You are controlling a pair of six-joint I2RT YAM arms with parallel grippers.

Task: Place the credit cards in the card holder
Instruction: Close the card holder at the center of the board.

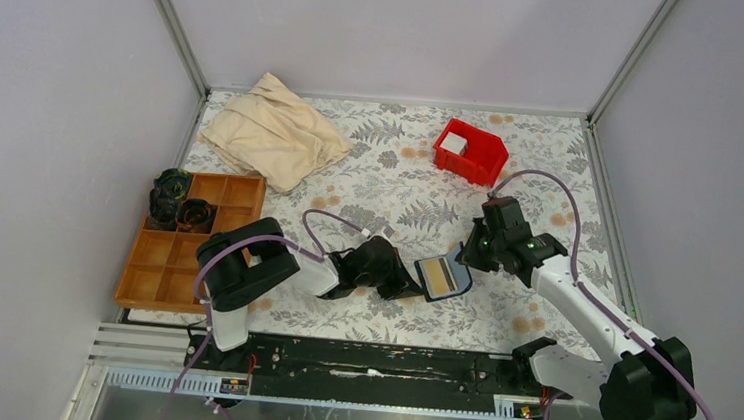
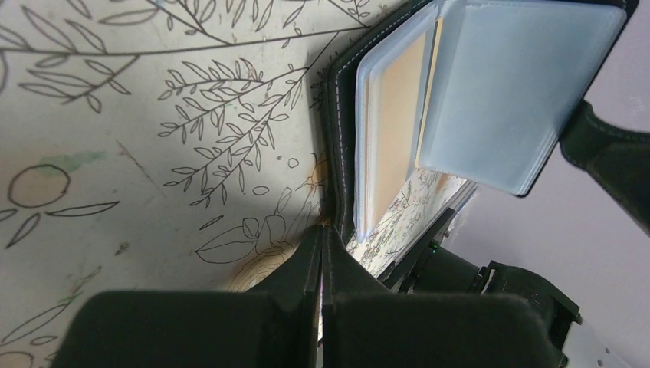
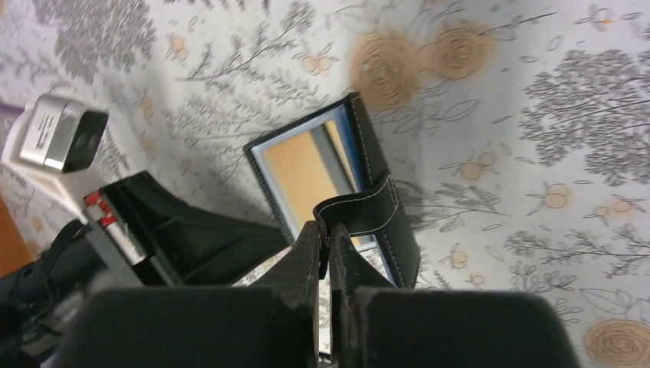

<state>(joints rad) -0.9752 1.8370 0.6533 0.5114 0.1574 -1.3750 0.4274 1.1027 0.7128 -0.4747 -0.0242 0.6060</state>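
The black card holder [image 1: 442, 276] is open at the table's middle, its clear sleeves [image 2: 490, 92] fanned out. A tan credit card [image 2: 395, 130] sits inside one sleeve and also shows in the right wrist view [image 3: 303, 172]. My left gripper [image 2: 322, 230] is shut, its tips against the holder's stitched black cover edge [image 2: 339, 153]. From the other side, my right gripper [image 3: 323, 230] is shut on the holder's clasp tab [image 3: 360, 211]. In the top view the left gripper [image 1: 407, 283] and right gripper [image 1: 467, 258] flank the holder. No other credit cards show.
A red bin [image 1: 482, 164] with a white thing [image 1: 453, 143] in it stands at the back right. A beige cloth [image 1: 274, 127] lies at the back left. A brown compartment tray [image 1: 167, 274] holding dark objects [image 1: 173, 199] is at the left edge.
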